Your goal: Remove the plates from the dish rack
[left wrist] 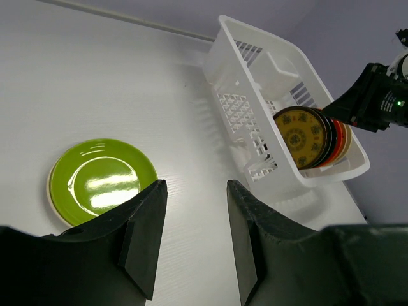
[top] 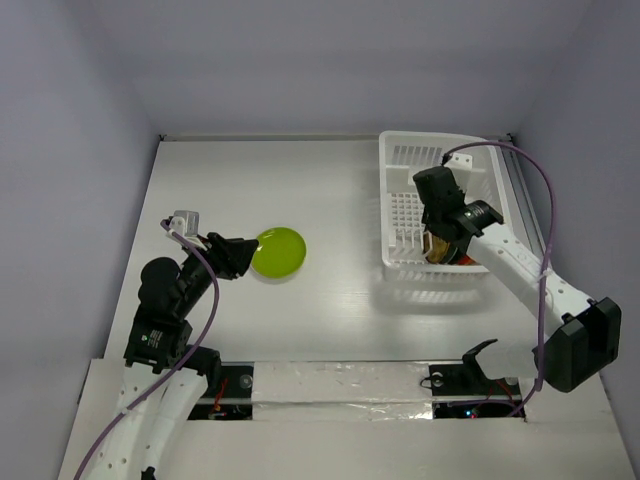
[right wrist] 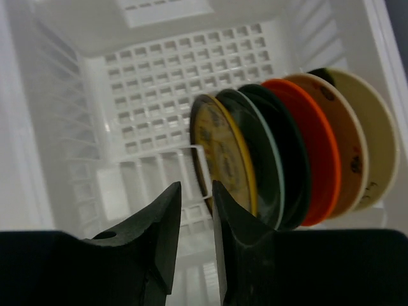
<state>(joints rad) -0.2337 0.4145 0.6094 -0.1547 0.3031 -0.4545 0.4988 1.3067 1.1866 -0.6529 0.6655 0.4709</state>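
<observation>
The white dish rack (top: 400, 215) stands at the right of the table. Several plates (top: 446, 252) stand on edge in a row at its near end. In the right wrist view they run from a yellow patterned plate (right wrist: 223, 153) through teal (right wrist: 262, 159), dark (right wrist: 290, 162) and orange (right wrist: 315, 162) to cream (right wrist: 379, 137). My right gripper (right wrist: 196, 186) hangs over the rack beside the yellow plate's rim, jaws a narrow gap apart and empty. A lime green plate (top: 278, 252) lies flat on the table. My left gripper (left wrist: 196, 186) is open and empty just left of it.
The green plate (left wrist: 102, 178) seems to lie on a cream plate whose rim (left wrist: 51, 194) shows beneath it. The far half of the rack (right wrist: 185, 70) holds nothing. The rack (left wrist: 245, 108) lies to the right of the left gripper. Walls close the table's far and side edges.
</observation>
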